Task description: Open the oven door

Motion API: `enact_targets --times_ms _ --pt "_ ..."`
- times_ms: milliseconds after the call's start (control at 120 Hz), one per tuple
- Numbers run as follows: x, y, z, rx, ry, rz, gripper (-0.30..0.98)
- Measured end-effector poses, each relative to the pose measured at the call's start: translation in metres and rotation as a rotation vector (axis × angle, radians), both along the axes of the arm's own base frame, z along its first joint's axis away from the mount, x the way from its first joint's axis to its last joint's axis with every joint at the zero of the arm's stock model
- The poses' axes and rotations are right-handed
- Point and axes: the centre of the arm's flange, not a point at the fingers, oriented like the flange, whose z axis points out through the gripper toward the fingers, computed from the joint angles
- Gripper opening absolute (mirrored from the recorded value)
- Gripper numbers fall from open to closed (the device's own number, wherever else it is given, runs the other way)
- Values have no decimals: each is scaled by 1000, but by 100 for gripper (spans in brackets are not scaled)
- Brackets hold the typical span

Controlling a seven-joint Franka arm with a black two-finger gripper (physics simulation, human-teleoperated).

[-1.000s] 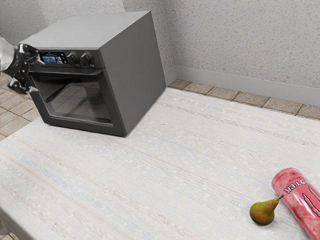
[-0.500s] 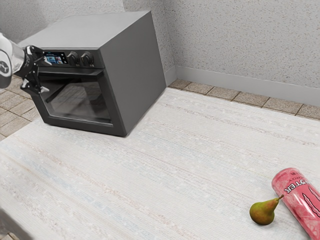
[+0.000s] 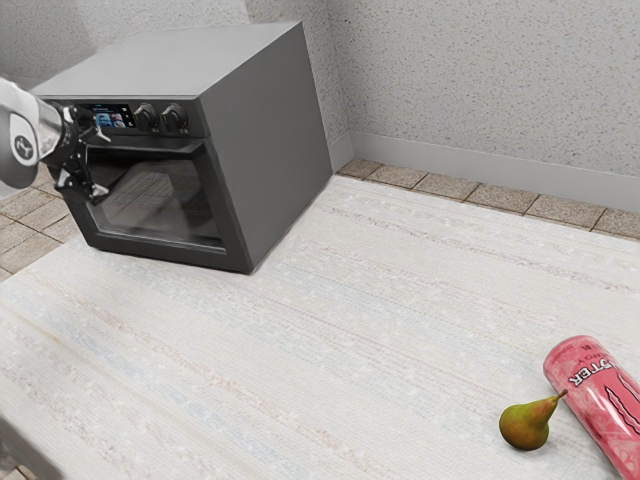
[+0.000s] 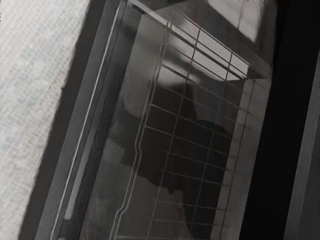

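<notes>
Oven (image 3: 275, 150) being borne at the far end of the table (image 3: 250, 350), its front being presented toward the arm (image 3: 22, 135), so the oven door (image 3: 170, 253) is being offered for an outward, downward pull. The door is being seen shut, its handle (image 3: 170, 153) being carried across the top edge, under the display (image 3: 110, 117) and knobs (image 3: 174, 118). A wire rack (image 4: 174, 131) is being glimpsed through the glass (image 3: 155, 205). Pear (image 3: 526, 425) and pink can (image 3: 600, 400) are being kept well apart from the work, at the table's near corner (no part in this job, by the look of it).

Gripper (image 3: 99, 164) being held at the handle's end by the exterior view's left. Fingers being spread wide, one above the other, nothing being gripped between them; the bar is apparently being straddled, though contact cannot be told. That spacing is probably being used so the handle can be closed on from both sides. The arm is being extended from the exterior view's left, the hand being pointed at the oven front. Closing is being judged the next need; a slip off the handle's end is being reckoned the main risk.
</notes>
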Motion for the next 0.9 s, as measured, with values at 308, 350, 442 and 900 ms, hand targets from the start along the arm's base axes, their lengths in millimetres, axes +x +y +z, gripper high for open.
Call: enact_targets --times_ms 308,350,442,900 --pt "-73 -60 -6 -3 46 2 68" --pt "-86 -75 -17 -17 48 7 68" --pt "-119 -109 -24 3 49 26 68" --pt "-49 -299 105 183 411 -539 68"
